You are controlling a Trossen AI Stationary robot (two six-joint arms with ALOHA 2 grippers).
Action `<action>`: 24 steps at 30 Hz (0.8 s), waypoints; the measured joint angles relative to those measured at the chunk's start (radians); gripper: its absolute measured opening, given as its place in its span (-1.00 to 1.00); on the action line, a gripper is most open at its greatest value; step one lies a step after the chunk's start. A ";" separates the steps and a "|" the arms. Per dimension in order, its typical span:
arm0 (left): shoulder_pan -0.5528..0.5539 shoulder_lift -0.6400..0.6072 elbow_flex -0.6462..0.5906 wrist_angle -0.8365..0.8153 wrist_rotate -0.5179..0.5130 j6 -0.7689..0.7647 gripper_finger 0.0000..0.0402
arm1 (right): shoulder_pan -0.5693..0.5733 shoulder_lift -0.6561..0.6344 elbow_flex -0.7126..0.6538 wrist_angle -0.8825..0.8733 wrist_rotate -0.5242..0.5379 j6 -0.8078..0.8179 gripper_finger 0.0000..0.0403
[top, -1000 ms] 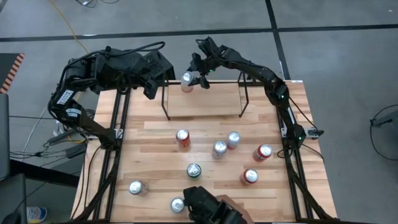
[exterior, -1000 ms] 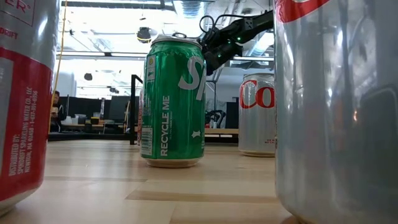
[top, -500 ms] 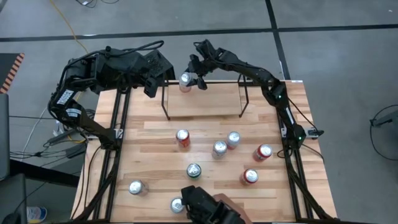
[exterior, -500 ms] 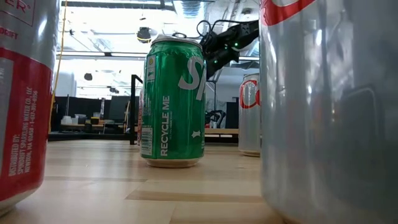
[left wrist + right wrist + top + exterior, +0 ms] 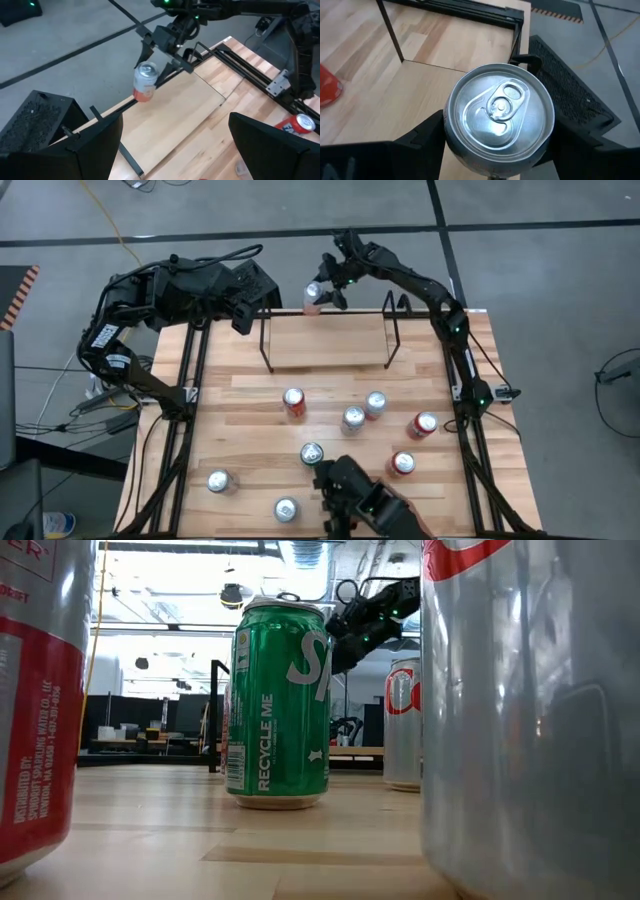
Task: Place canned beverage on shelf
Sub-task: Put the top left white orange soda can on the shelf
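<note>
R gripper (image 5: 325, 288) jaws clamp 1 can (image 5: 314, 295) above shelf (image 5: 325, 340); L gripper (image 5: 243, 315) jaws open, empty.

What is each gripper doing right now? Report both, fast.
Left gripper: open and empty, waiting by the shelf's left end.
Right gripper: shut on the silver can, held at the shelf's far edge.

We look straight down on the table (image 5: 250, 395); level across it; both wrists share the shelf (image 5: 170, 107).
</note>
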 joint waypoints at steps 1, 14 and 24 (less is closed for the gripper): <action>0.000 0.000 0.000 0.000 -0.009 0.000 0.73 | -0.009 0.000 0.000 -0.007 -0.004 -0.004 0.38; 0.000 0.000 0.000 0.000 -0.068 0.000 0.73 | 0.001 0.011 -0.097 0.046 -0.011 -0.060 0.38; 0.000 0.000 0.000 -0.001 -0.080 0.000 0.73 | 0.052 0.023 -0.095 0.081 -0.028 -0.066 0.38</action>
